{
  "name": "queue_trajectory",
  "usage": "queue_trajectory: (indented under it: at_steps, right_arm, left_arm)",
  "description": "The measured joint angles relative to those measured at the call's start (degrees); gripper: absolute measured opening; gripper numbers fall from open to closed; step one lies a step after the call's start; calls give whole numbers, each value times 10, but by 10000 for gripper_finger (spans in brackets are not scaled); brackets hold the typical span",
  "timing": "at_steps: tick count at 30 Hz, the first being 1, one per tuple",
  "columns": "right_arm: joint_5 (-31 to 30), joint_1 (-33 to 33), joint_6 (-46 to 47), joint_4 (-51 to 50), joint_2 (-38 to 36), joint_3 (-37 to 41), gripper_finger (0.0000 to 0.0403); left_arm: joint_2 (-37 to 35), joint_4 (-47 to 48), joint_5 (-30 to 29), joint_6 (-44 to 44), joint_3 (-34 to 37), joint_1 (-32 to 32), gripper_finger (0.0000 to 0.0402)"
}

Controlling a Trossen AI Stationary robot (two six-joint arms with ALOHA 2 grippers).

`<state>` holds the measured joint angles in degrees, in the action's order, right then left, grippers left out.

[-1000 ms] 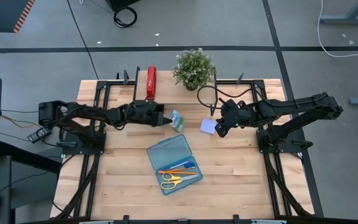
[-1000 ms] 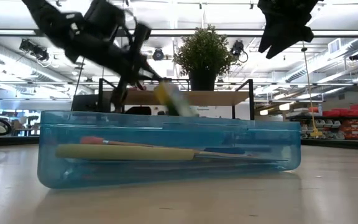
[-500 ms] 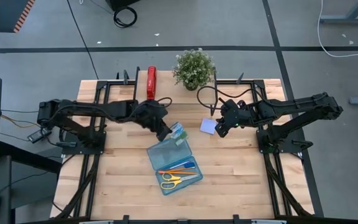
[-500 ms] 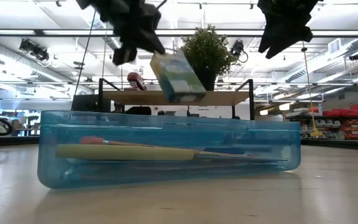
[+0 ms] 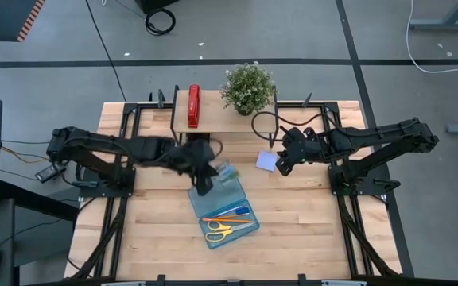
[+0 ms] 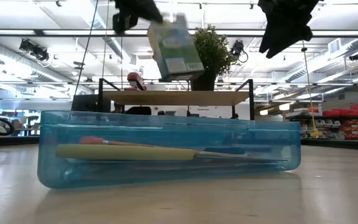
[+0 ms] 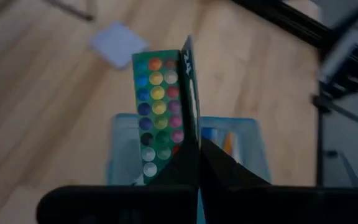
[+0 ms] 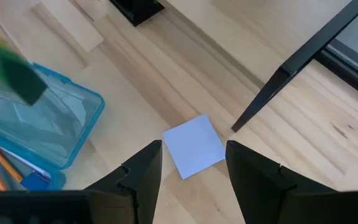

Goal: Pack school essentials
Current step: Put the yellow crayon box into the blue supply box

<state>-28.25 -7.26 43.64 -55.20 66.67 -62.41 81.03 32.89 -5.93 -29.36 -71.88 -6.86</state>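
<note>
Left pincer (image 5: 205, 179) pinching the green-blue printed packet (image 7: 160, 115), a flat card covered in coloured dots, fingers pressed together on its lower edge. Packet held upright, slightly tilted, in the air over the far end of the translucent blue plastic hinged case (image 5: 221, 208); in the low view clearly above the case rim, not touching it (image 6: 174, 48).

Inside the case, toward its near end: two orange pencils (image 5: 227, 215), yellow-handled scissors (image 5: 223, 231), and a small blue piece beside them, too small to tell apart.

Right pincer (image 8: 188, 171) spread, fingers apart, hovering above the lavender square sticky-note pad (image 8: 194, 146), holding nothing. Pad lying flat on the wooden table (image 5: 308, 230), to the right of the case and well apart from it (image 5: 266, 161).

Farther out, at the table's far edge: red stapler (image 5: 193, 106) lying lengthwise, and just beside it a small leafy potted plant (image 5: 247, 86). Both well apart from the case.
</note>
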Motion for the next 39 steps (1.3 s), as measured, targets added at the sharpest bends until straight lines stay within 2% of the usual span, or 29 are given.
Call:
queue_trajectory:
  at_steps: [3,7,10,14,17,23,26,32,37,39]
  right_arm:
    - [0,-12,16,-15,0,0,186]
    - [0,-34,23,-32,0,0,186]
    - [0,-58,28,-46,0,0,186]
    - [0,-104,74,-78,0,0,186]
    - [-1,-143,115,-102,0,0,186]
    - [-8,-221,226,-130,0,0,186]
    - [-36,-259,280,-137,0,0,186]
    - [-74,-306,342,-153,0,0,186]
    - [-75,-317,344,-154,0,0,186]
    - [-75,-317,344,-154,0,0,186]
  left_arm:
    - [6,-33,-6,29,0,-45,3]
    - [24,-63,-49,62,0,-99,3]
    - [46,-62,-90,112,0,-131,4]
    - [85,-64,-95,199,0,-153,3]
    - [115,-65,-95,255,0,-159,3]
    - [155,-74,-95,276,0,-138,4]
    - [162,-101,-95,280,0,-121,3]
    - [162,-150,-94,348,0,-109,8]
    - [164,-122,-18,410,0,-126,12]
    - [167,-103,-6,425,0,-136,23]
